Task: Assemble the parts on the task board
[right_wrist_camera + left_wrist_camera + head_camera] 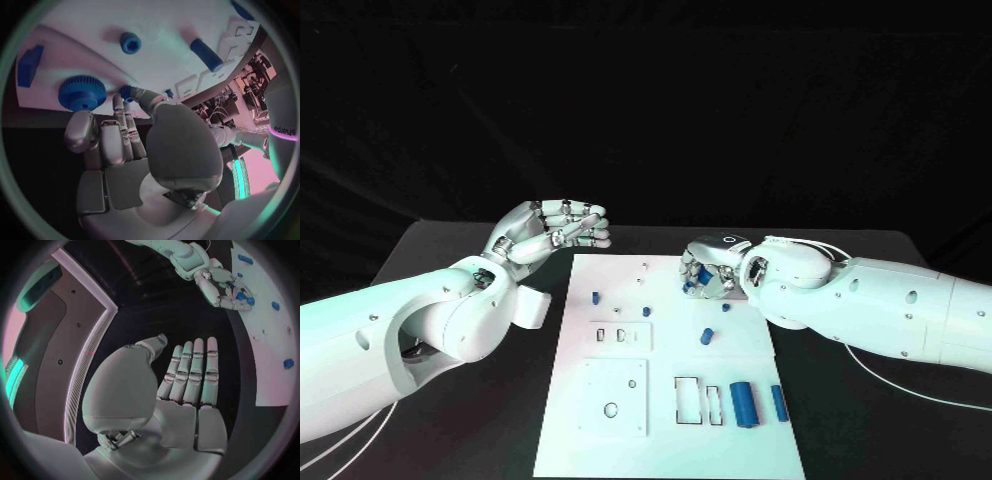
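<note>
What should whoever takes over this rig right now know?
Left hand: open, raised by the board's far left corner.
Right hand: pinches a small part over the board's far right, beside a gear.
Loose: two long parts near right, pegs mid-board.
Done: cannot tell.
Left: probably seat the pinched part, then the loose ones.
</note>
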